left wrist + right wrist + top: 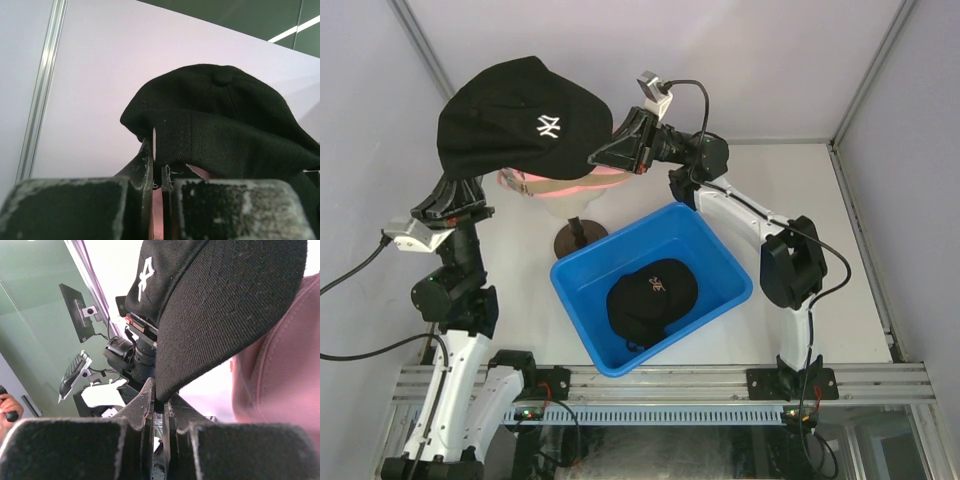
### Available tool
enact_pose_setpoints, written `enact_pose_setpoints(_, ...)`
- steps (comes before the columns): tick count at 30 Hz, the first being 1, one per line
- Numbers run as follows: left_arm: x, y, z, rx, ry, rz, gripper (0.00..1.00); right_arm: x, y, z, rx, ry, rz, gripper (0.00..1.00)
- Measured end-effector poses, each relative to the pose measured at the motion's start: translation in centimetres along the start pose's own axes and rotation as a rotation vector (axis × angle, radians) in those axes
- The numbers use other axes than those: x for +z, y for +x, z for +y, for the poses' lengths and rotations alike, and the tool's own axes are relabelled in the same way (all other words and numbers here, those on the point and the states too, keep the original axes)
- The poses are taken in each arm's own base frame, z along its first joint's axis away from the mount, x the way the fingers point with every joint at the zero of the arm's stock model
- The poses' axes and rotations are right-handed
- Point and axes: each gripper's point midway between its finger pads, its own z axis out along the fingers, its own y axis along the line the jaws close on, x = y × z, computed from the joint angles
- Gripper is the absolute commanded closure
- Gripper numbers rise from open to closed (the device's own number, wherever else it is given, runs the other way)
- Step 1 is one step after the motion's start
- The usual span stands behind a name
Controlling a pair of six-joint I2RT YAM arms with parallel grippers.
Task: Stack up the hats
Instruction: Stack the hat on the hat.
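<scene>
The black NY cap (520,115) was held up at the far left of the bench (800,180), gripped between both arms. The left claw (460,188) was pressed together on the cap's rear edge, and its wrist view showed the fingers (146,165) pinching the black fabric. The right claw (599,157) was pinched on the brim's edge, with its fingers (147,402) shut on the stitched underside. The cap sat over a pink cap (605,180) and a tan cap (560,184), which were stacked on a stand with a dark round base (578,240). Whether it touched them could not be told. In the right wrist view the pink cap (280,365) lay just beside and below the brim. Near the arms, a blue bin (715,250) stood on the bench with a second black cap (653,295), bearing a small orange mark, lying inside it.
</scene>
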Motion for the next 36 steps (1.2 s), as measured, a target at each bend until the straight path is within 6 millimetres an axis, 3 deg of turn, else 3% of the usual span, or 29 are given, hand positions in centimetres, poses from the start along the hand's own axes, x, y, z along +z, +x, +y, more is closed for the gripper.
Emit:
enact_pose_setpoints(11, -0.3, 0.7, -1.1, 0.084, 0.022, 0.032, 1.0, -0.9, -3.2, 0.4, -0.074, 0.012, -0.02, 1.0)
enact_pose_setpoints(20, 0.8, -0.3, -2.2, 0.16, 0.03, 0.03, 1.0, -1.0, -4.6, 0.6, -0.113, 0.005, -0.033, 1.0)
enact_pose_setpoints(36, 2.6, 1.2, -2.3, 0.316, -0.028, 0.115, 1.0, -2.2, -6.5, -1.6, -0.148, 0.033, -0.065, 1.0)
